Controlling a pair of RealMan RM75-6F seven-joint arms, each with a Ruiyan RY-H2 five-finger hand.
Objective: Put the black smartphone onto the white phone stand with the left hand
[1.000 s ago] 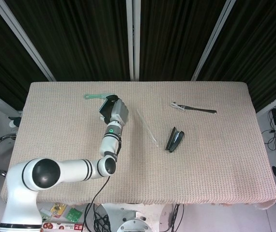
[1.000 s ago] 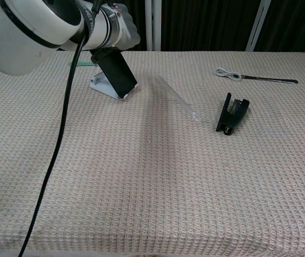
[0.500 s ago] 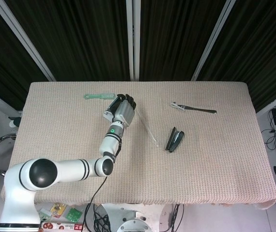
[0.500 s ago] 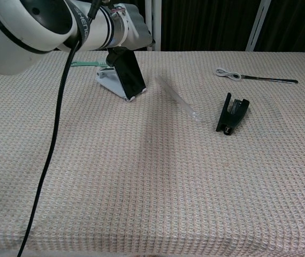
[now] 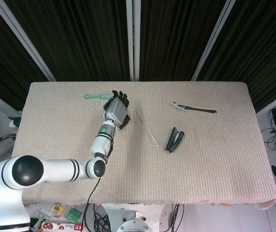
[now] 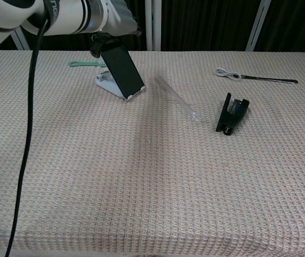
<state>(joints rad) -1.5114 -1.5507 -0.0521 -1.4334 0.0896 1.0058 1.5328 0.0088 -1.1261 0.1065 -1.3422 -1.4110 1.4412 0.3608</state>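
The black smartphone [image 6: 123, 68] leans tilted back on the white phone stand [image 6: 106, 82], its lower edge in the stand's front lip. My left hand [image 6: 115, 16] hovers just above the phone's top edge, with a dark fingertip close beside the top left corner. In the head view the left hand [image 5: 117, 110] covers the phone and stand, and its fingers [image 5: 121, 97] are spread and point toward the far edge. I cannot see any finger wrapped around the phone. My right hand appears in neither view.
A green comb [image 6: 85, 63] lies behind the stand. A clear thin rod [image 6: 176, 97] lies to its right. Further right are a black stapler-like clip [image 6: 231, 113] and a dark tool with a white cord [image 6: 254, 77]. The cloth-covered table [image 6: 142, 187] stretches toward me.
One second ago the left hand gripped the phone at the stand. Since then its fingers have spread and the hand has lifted, leaving the phone leaning on the stand. The arm swung left.
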